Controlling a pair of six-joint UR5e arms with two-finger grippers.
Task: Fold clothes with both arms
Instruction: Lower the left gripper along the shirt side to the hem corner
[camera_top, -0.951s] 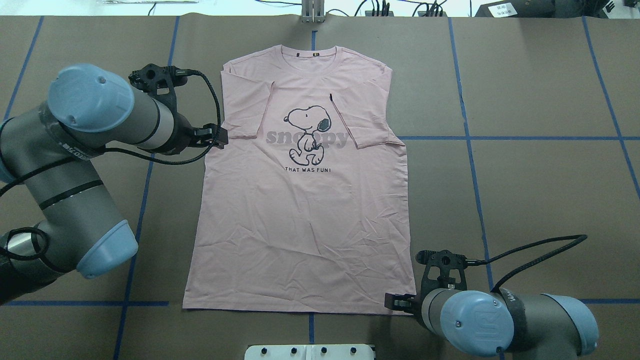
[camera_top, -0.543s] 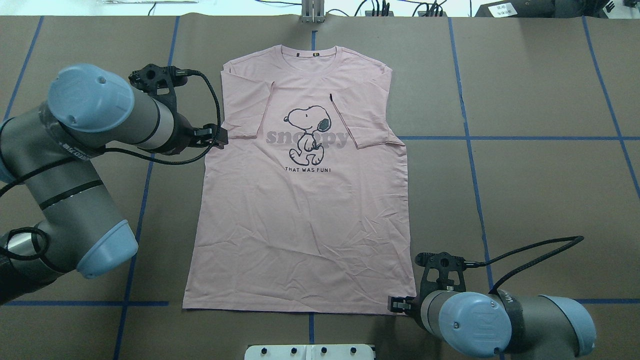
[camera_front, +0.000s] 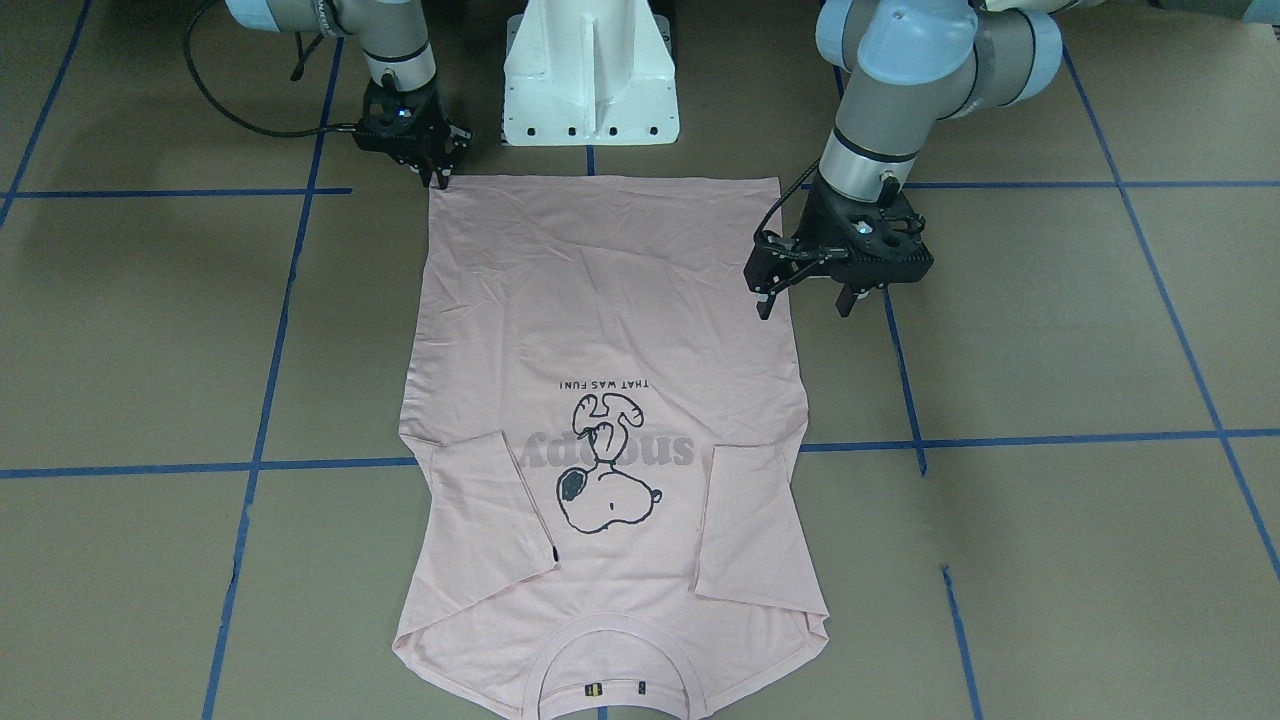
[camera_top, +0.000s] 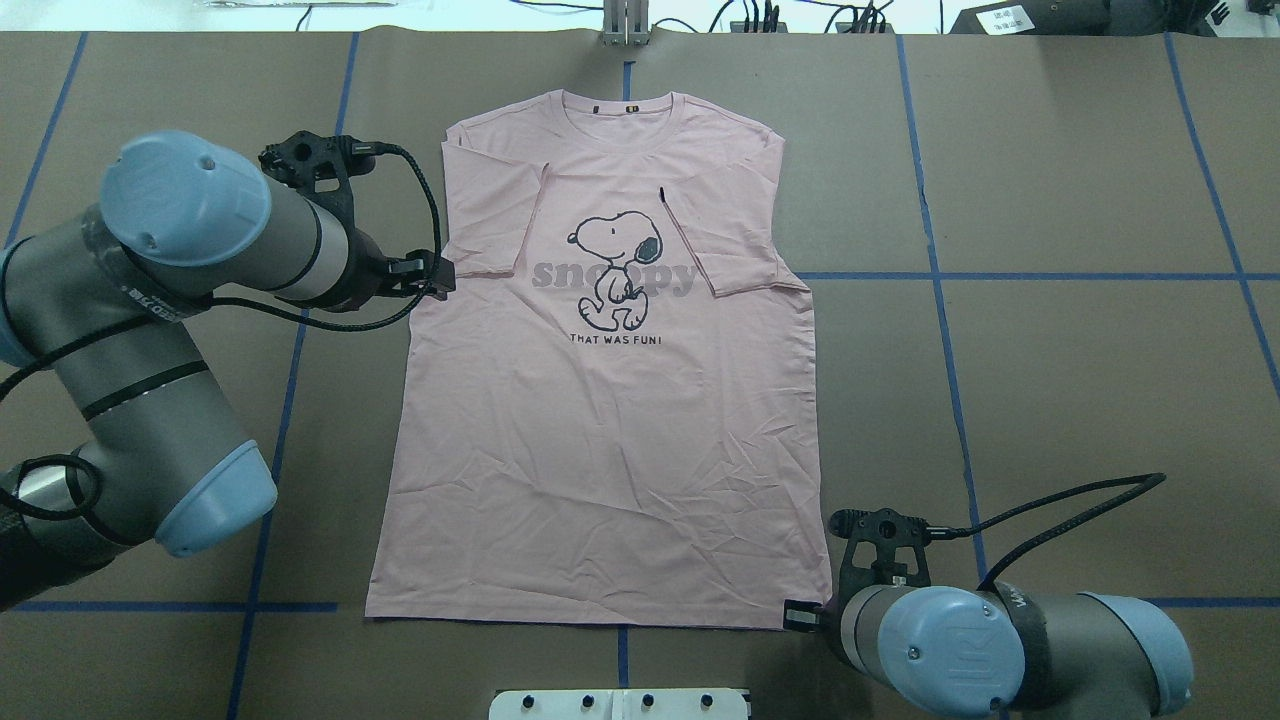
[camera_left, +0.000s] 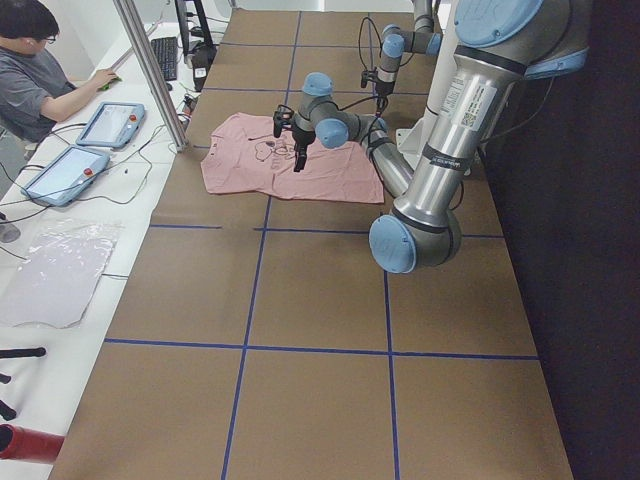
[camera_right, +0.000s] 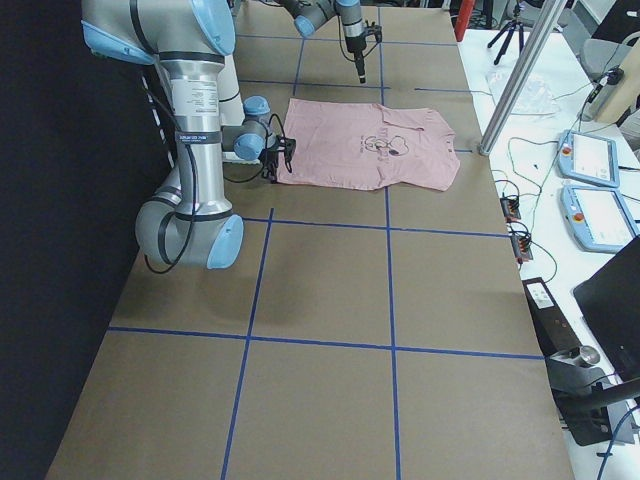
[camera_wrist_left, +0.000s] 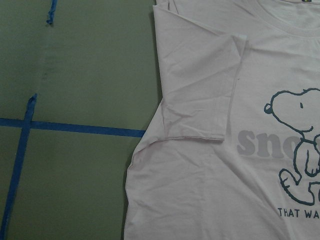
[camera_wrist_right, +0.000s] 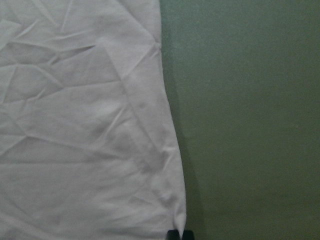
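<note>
Shirt (camera_top: 600, 450) lay flat on bench (camera_top: 1050, 400). Right fingers (camera_front: 438, 172) pinched hem corner. Left fingers (camera_front: 764, 298) hung spread, side edge beneath them. Left likely needed firm two-layer nip before level lift.

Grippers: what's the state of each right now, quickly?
Left gripper: open, hovering at the T-shirt's side edge, holding nothing.
Right gripper: shut, apparently pinching the T-shirt's hem corner.

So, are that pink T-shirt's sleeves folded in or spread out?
Folded in. Both short sleeves lie flat across the pale pink cotton T-shirt, flanking the black-outlined Snoopy cartoon; the body lies unfolded.
</note>
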